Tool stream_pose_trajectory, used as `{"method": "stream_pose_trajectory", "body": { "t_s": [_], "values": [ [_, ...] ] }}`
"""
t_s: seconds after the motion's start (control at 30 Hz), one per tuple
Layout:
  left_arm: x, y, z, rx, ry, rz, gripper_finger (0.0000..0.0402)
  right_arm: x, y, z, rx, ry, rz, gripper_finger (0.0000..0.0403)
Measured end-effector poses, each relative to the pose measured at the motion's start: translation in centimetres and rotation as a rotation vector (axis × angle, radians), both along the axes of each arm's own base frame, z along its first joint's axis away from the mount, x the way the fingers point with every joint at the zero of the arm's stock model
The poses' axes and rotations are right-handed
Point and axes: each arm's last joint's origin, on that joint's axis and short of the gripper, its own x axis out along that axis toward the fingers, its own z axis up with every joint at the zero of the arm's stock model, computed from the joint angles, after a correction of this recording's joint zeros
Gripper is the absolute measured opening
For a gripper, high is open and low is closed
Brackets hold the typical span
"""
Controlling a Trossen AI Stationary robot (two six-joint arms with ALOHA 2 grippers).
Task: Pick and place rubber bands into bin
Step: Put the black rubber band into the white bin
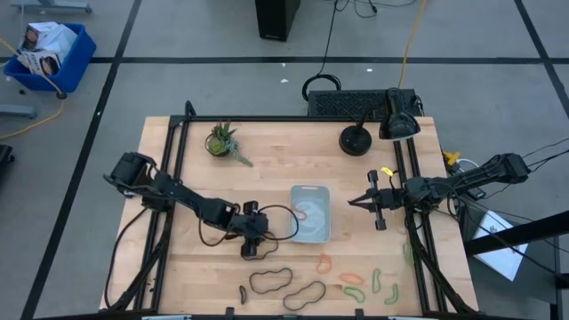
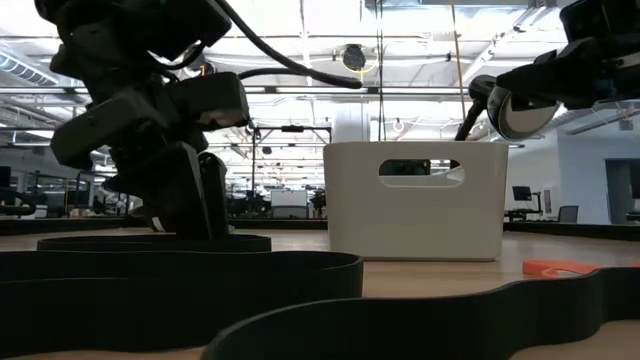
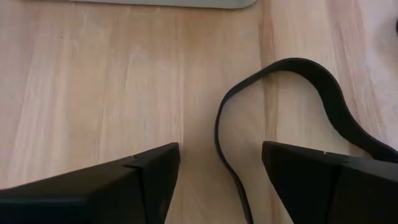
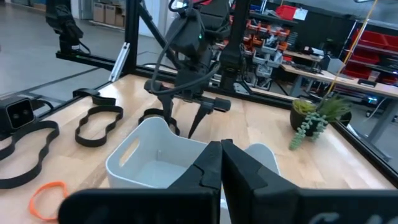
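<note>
**Left wrist view: fingers spread over a dark band, not yet closed**

The left gripper (image 3: 221,180) stands partly open low over the pale wooden table (image 3: 93,81), and a thin, floppy dark brown rubber band (image 3: 227,112) runs up through the gap — its near strand closer to one finger than the other, its loop curving away beyond the fingertips. Nothing is held. From above, the small pale blue-grey plastic bin (image 1: 310,213) sits just past the left gripper's (image 1: 252,242) fingers, with an orange-red band (image 1: 302,213) already inside it.

To do this pick well, I would judge the fingers should settle fully to the wood before closing, since so flat a strand slips out from under pads that close high. Shifting slightly so the strand lies midway between the fingers would also help. The band is limp, so lift it well clear — its trailing loop could catch the bin's rim.

More dark, orange and green bands (image 1: 271,282) lie behind the fingers, toward the table's near edge. The right gripper (image 1: 356,203) waits pressed shut beyond the bin's far side.
</note>
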Motion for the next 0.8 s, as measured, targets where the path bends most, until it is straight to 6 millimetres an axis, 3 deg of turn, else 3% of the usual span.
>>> {"method": "stream_pose_trajectory", "body": {
  "t_s": [0.17, 0.43, 0.67, 0.8],
  "values": [
    [0.1, 0.0, -0.8, 0.013, 0.018, 0.004, 0.0194, 0.0, 0.0, 0.0, 0.000, 0.000, 0.001, 0.0000],
    [0.2, -0.1, -1.0, 0.020, 0.016, -0.043, 0.0022, 0.0, 0.0, -0.1, 0.003, 0.009, 0.001, 0.0000],
    [0.1, -0.1, -0.3, 0.062, -0.011, -0.121, 0.0007, 0.0, 0.0, 0.0, 0.002, 0.005, 0.002, 0.0000],
    [-0.4, 0.2, 1.6, 0.117, -0.065, -0.141, 0.0008, 0.0, 0.0, 0.0, 0.002, 0.005, 0.002, 0.0000]
  ]
}}
